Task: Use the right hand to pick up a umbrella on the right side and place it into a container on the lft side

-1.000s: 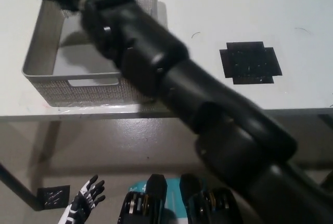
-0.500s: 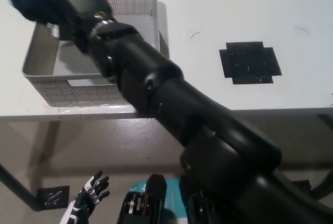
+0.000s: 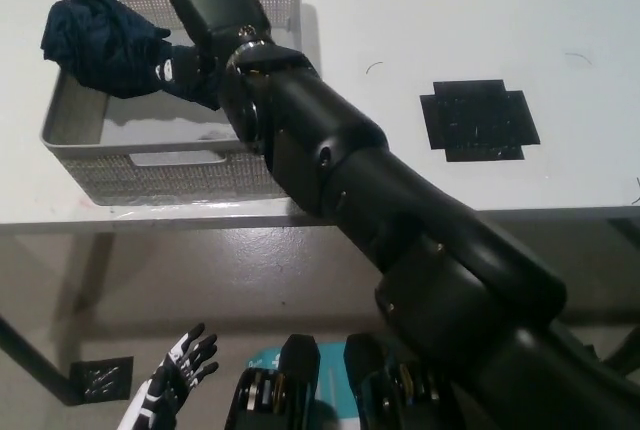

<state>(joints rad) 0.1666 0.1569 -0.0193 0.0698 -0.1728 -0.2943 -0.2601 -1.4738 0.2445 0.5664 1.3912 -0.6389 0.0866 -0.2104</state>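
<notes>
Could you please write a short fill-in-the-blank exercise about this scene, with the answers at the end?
1. The folded umbrella is dark ____ in colour.
2. It lies over the left rim of the grey ____.
3. The right robot hand has its fingers ____, holding nothing.
4. The white left robot hand rests ____ the table edge.

Answers: blue; basket; open; below

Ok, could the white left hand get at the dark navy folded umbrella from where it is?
Probably not. The white left hand hangs open below the table edge, while the dark navy folded umbrella lies across the grey mesh basket's far-left rim.
</notes>
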